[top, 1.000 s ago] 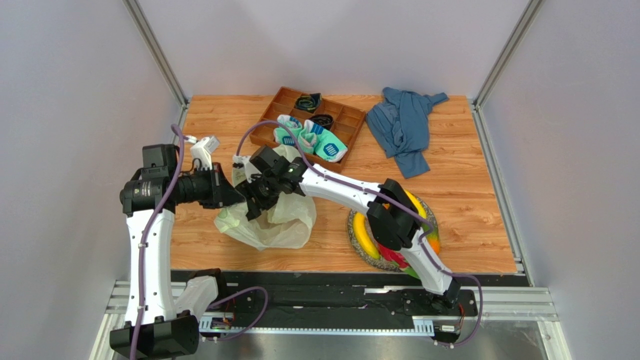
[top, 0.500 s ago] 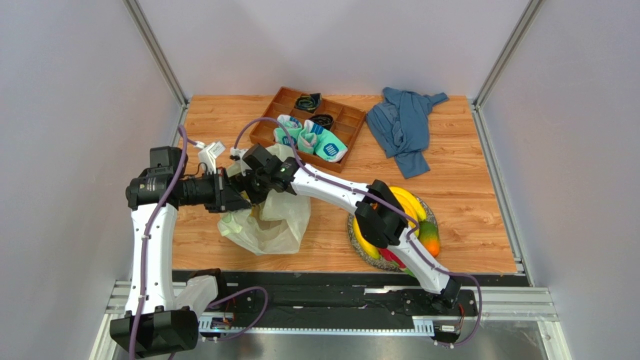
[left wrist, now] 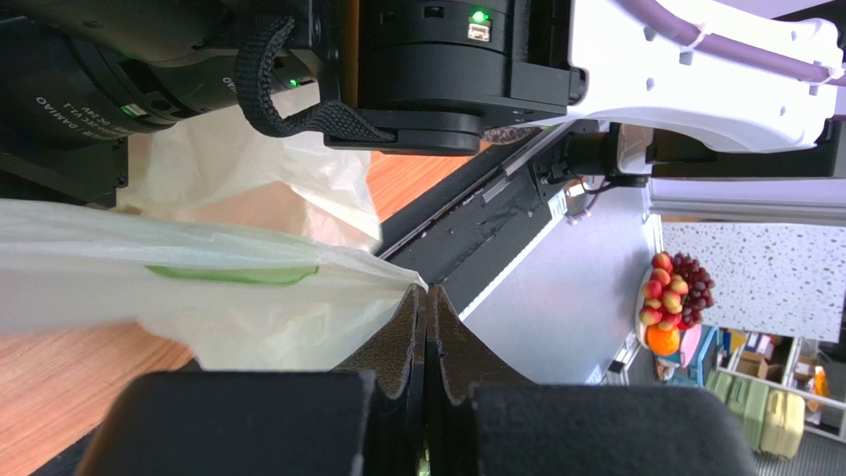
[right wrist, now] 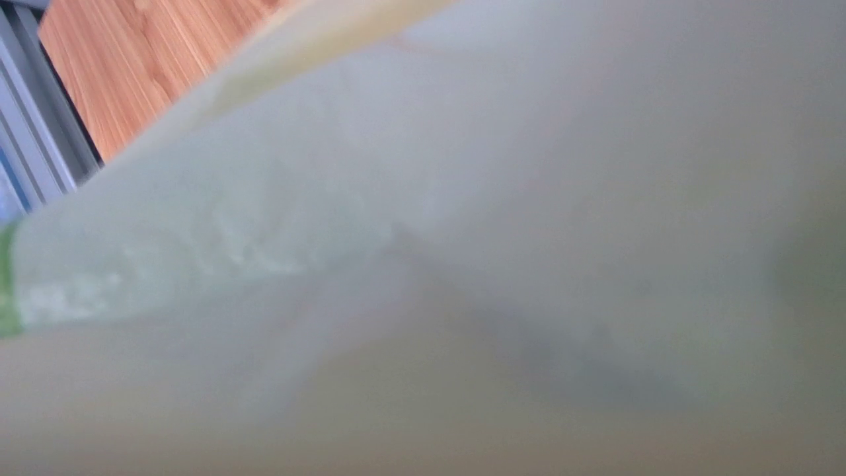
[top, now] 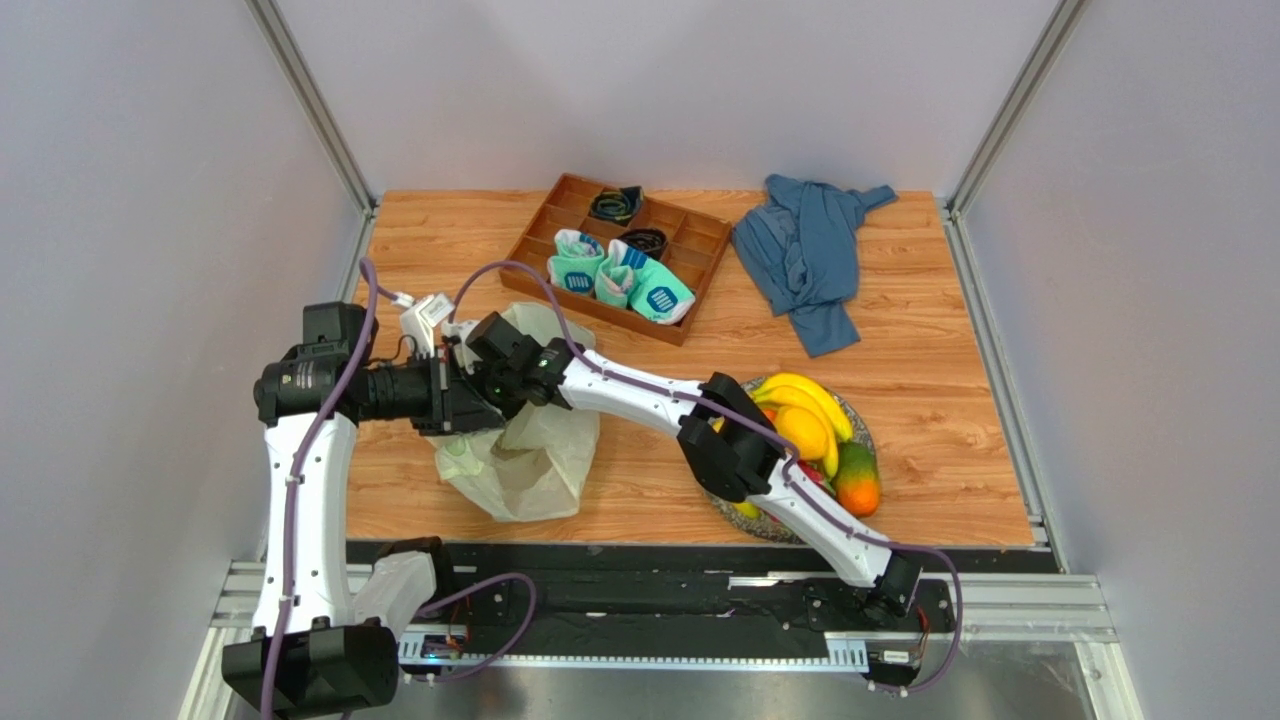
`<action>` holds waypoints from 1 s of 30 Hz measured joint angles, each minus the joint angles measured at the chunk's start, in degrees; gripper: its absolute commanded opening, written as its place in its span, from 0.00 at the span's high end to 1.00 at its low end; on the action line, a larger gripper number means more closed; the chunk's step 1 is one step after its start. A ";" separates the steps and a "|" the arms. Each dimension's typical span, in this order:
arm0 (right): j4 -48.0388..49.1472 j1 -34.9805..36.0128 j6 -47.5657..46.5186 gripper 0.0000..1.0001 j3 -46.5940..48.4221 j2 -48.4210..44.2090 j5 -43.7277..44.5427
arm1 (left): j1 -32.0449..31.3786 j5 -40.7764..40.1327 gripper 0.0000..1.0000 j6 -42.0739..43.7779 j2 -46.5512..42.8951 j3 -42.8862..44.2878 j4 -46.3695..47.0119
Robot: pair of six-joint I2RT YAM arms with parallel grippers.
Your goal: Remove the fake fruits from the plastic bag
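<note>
Pale grey walls are enclosing a wooden worktop (top: 932, 375), with both arms bolted at its near edge. On the left side, the left pincer (top: 455, 396) is pointing sideways toward the middle, and its wrist view is showing the two pads pressed together and pinching a fold of the plastic bag (left wrist: 199, 297) at their tips. That plastic bag is lying crumpled on the left half of the worktop, its mouth lifted toward the two arms and its body sagging toward the near edge. Just beside the left pincer, the right pincer (top: 489, 365) is reaching across from the right and pushing into the raised mouth of the bag; its wrist camera is seeing only blurred pale film, so I cannot tell whether its jaws are spread or closed. Behind the bag, a wooden tray (top: 559, 195) is holding teal-white rolled socks (top: 624, 278). Farther right, the fake fruits (top: 812, 432) are sitting outside the bag on a woven plate (top: 747, 522) near the front edge, yellow bananas (top: 804, 402) on top and a mango (top: 858, 489) at the right rim. At the far right corner, a blue garment (top: 812, 255) is lying bunched.
</note>
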 measured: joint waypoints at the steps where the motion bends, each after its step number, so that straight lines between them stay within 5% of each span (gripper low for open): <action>1: 0.46 -0.07 -0.63 0.77 -0.59 -0.22 -0.63 | 0.00 -0.04 1.00 -0.20 -0.28 -0.02 0.17; 15: -3.34 -5.20 -9.38 0.91 -25.27 -25.05 -6.91 | 0.00 -5.20 1.00 -3.39 -2.36 -1.31 8.26; 30: -4.11 -18.64 -24.96 1.00 -34.64 -41.66 8.76 | 0.00 -1.14 1.00 -5.75 -0.92 10.45 12.46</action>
